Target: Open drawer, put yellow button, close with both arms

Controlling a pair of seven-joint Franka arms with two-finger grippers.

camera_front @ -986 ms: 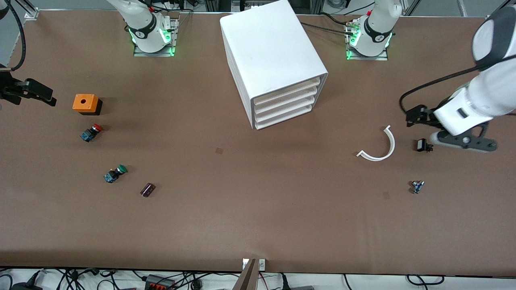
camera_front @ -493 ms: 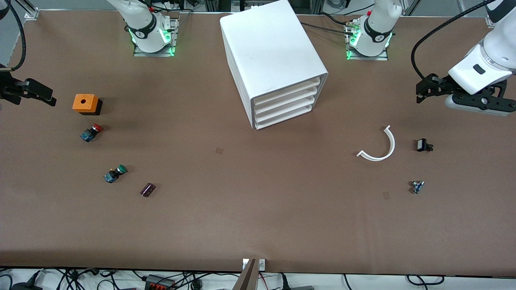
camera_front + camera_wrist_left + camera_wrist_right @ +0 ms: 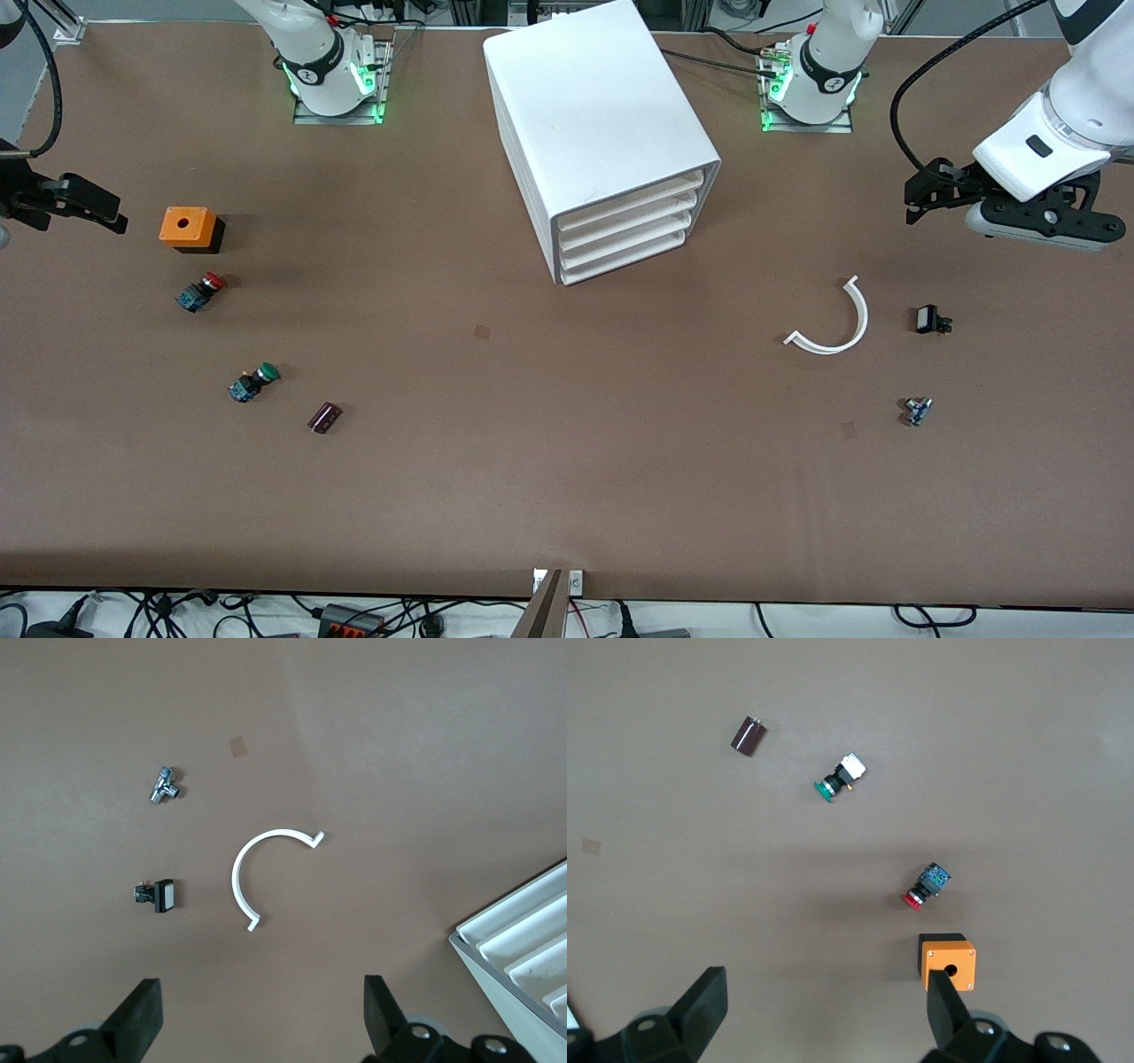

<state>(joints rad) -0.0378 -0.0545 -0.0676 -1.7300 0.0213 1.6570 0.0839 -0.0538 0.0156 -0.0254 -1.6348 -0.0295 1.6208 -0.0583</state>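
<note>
The top drawer (image 3: pixel 633 197) sits shut in the white cabinet (image 3: pixel 594 115), its front turned partly toward the left arm's end of the tabletop (image 3: pixel 567 461), where the left claw (image 3: pixel 917 195) hangs spread wide, closer to the cabinet than the right claw (image 3: pixel 104 211), also spread; the yellow button lies on the tabletop.

The cabinet (image 3: pixel 523 930) is cut off at the left wrist view's edge, showing only a corner of its drawer fronts.
</note>
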